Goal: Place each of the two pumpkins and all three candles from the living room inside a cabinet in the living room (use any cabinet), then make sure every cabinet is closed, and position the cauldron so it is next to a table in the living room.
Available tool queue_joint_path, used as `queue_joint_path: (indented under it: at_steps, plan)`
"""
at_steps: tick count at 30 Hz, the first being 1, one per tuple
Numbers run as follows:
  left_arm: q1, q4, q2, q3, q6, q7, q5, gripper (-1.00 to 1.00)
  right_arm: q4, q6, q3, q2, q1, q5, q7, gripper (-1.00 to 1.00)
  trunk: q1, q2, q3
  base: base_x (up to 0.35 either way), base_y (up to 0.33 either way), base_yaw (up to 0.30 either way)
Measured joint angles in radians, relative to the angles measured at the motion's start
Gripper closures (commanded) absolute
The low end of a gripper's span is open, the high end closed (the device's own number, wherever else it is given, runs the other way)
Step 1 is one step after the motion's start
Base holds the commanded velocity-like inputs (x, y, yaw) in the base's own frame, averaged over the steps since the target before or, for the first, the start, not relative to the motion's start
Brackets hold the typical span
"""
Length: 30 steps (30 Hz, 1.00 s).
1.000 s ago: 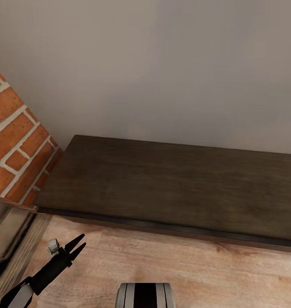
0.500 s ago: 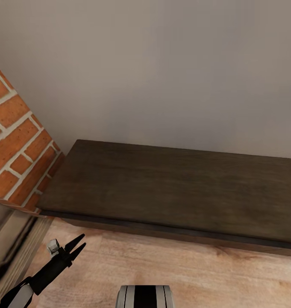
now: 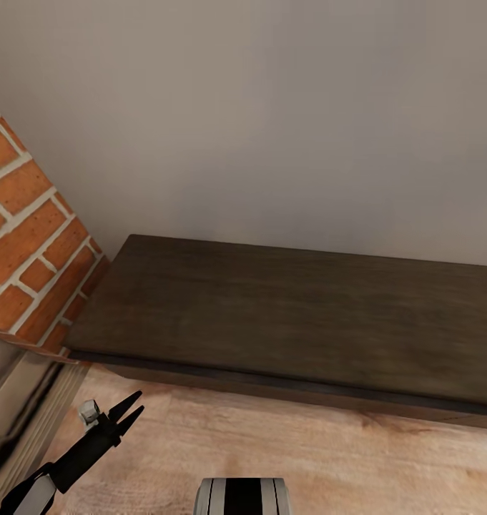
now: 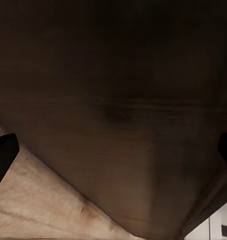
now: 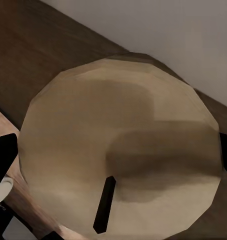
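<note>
The left gripper hangs with jaws wide before the closed cabinet; the right jaws hold a candle.

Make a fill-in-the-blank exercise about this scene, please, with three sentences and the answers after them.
1. The fireplace beside the dark cabinet is built of red ____.
2. The left tool, above the wooden floor, has its fingers ____.
3. In the right wrist view, the pale candle shows a dark ____ on its top.

Missing words: brick; open; wick
</note>
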Motion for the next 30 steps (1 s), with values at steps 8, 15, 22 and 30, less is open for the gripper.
queue_joint_path:
  at_steps: [8,15,22,30]
  plan:
    - [0.000,0.000,0.000,-0.001,0.000,0.001,-0.001,-1.00,0.000,0.000,0.000,0.000,0.000,-0.001,0.000,1.00,0.000,0.000,0.000,-0.102,0.000,0.000]
    - [0.000,0.000,0.000,-0.001,0.001,0.001,-0.001,-1.00,0.000,0.000,0.000,-0.001,0.000,0.000,0.000,1.00,-0.001,0.000,0.004,-0.007,0.000,0.000]
    - [0.000,0.000,0.000,0.000,0.001,0.001,-0.001,-1.00,0.000,0.000,0.000,-0.001,0.000,0.000,0.000,1.00,-0.002,0.001,0.019,0.000,0.000,0.000]
    - [0.000,0.000,0.000,0.000,0.001,0.001,-0.001,-1.00,-0.001,0.000,0.000,-0.001,-0.001,-0.001,0.001,1.00,-0.006,0.003,0.050,0.000,0.000,0.000]
